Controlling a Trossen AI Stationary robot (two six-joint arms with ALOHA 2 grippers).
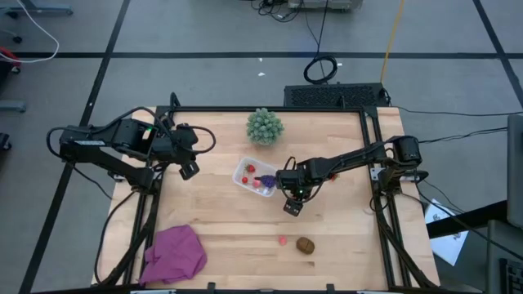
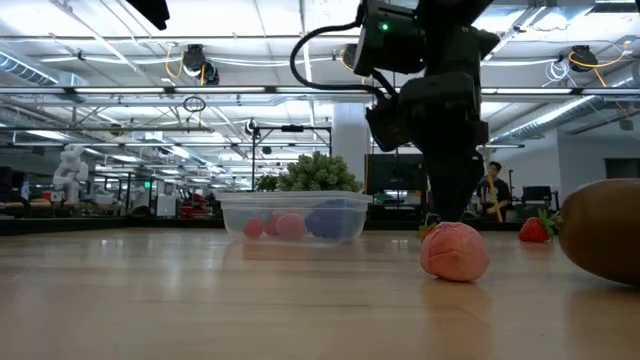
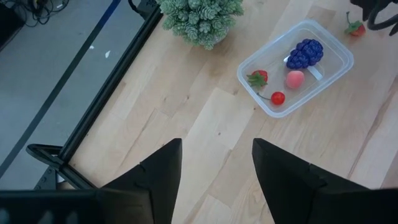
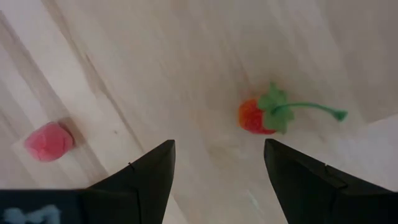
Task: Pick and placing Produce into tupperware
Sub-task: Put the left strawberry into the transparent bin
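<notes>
The clear tub (image 1: pixel 254 175) sat near the middle of the worktop (image 1: pixel 221 220), w/ a purple grape bunch (image 3: pixel 305 53), a small strawberry (image 3: pixel 257 78), a pink piece (image 3: pixel 295 79) and a red cherry (image 3: pixel 277 98) already inside. Another strawberry (image 4: pixel 256 115) w/ a green stem lay on the wood just beside the tub, on the right arm's side. Two more pieces lay well apart from the tub, toward the front edge: a pink berry (image 1: pixel 283 241) and, near it, a brown oval fruit (image 1: pixel 306 245).

The right gripper (image 1: pixel 292 204) hung over the wood between the tub and those front pieces, pointing down. Its jaws stood apart and held nothing; thru its wrist cam the stemmed strawberry showed ahead of the gap, nearer one finger (image 4: pixel 311 180), and the pink berry off to the other side. From table height the arm came down just behind the pink berry, w/ the tub further back.

The left gripper (image 1: pixel 189 167) waited at the left side of the worktop, apart from the tub, jaws also apart and empty.

A pale-green spiky ball (image 1: pixel 265 126) stood near the tub at the back edge. A magenta cloth (image 1: pixel 176 253) lay crumpled at the front left corner. In the room beyond, a person (image 2: pixel 492 190) could be made out far off.
</notes>
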